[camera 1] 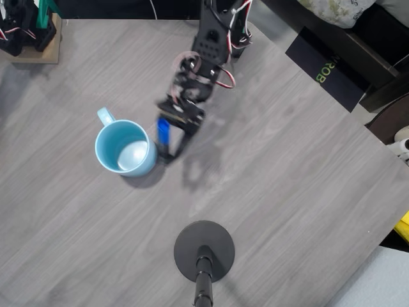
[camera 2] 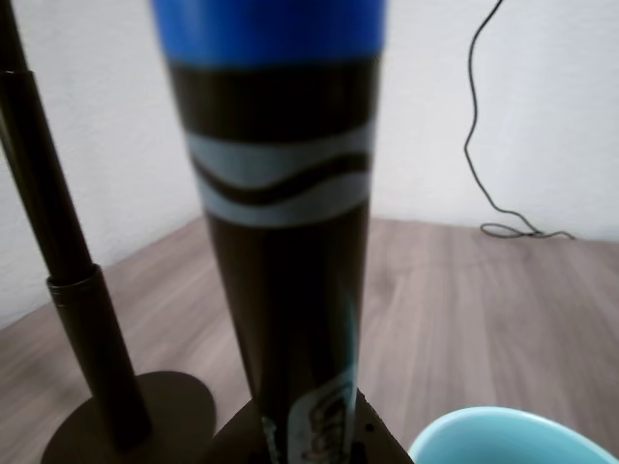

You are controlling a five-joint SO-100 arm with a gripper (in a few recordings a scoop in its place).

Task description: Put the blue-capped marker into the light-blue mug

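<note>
We see the gripper (camera 1: pixel 167 142) closed on the blue-capped marker (camera 2: pixel 285 242) — black barrel, wavy pale stripes, bright blue cap — just beside the light-blue mug (camera 1: pixel 124 148).

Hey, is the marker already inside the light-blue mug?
No. In the overhead view the blue-capped marker is held in the gripper beside the light-blue mug, just outside its rim.
</note>
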